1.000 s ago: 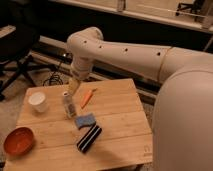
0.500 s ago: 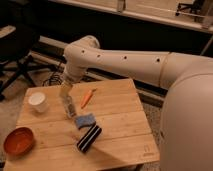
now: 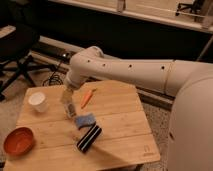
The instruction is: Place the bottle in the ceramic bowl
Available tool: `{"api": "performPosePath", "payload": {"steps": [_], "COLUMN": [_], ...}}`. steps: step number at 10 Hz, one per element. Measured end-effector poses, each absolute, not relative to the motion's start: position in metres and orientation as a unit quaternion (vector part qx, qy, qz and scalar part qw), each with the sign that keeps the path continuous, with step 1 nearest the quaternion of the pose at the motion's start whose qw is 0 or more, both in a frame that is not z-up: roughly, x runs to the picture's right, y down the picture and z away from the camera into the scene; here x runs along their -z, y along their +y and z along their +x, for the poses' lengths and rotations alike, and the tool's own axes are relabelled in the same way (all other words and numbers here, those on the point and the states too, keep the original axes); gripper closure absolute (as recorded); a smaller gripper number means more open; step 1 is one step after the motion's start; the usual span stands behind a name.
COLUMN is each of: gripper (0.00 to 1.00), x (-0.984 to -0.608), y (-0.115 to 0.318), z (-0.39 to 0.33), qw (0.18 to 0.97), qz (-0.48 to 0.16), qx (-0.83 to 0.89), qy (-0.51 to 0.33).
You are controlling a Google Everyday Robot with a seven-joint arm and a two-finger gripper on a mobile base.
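The bottle [image 3: 69, 108], small and clear with speckled contents, stands upright on the wooden table [image 3: 120, 120], left of the middle. My gripper [image 3: 66, 96] is some way above the bottle's top, reaching down towards it from above, and it hides the cap. The ceramic bowl [image 3: 19, 141], orange-red and shallow, sits empty at the table's front left corner, well apart from the bottle and the gripper.
A white cup [image 3: 38, 101] stands just left of the bottle. An orange carrot-like piece [image 3: 87, 97] lies to its right. A blue sponge [image 3: 85, 120] and a black ribbed object [image 3: 89, 138] lie in front of it. An office chair [image 3: 15, 45] stands to the far left.
My arm has swung left and lowered, bringing the gripper down towards the bottle's top. The bottle, the bowl and the other things have stayed in place.
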State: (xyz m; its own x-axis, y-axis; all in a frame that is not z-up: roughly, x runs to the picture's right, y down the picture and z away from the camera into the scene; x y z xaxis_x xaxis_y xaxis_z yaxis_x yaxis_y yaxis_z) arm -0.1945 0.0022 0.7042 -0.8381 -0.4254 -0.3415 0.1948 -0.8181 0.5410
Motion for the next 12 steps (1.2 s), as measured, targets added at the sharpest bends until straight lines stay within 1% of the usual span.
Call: {"api": "performPosePath", "payload": {"steps": [5, 6, 7, 8, 10, 11, 12], "gripper": [0.20, 0.21, 0.26, 0.38, 0.58, 0.66, 0.77], "x": [-0.717, -0.721, -0.723, -0.726, -0.731, -0.733, -0.737], "y": [0.021, 0.024, 0.026, 0.028, 0.030, 0.031, 0.033], "z": [-0.208, -0.211, -0.214, -0.217, -0.221, -0.222, -0.225], "qw": [0.151, 0.150, 0.150, 0.152, 0.150, 0.149, 0.145], "qz": [0.239, 0.237, 0.237, 0.236, 0.234, 0.232, 0.230], "qx": [0.921, 0.920, 0.919, 0.917, 0.915, 0.915, 0.915], "qy": [-0.267, -0.273, -0.278, -0.284, -0.292, -0.294, -0.297]}}
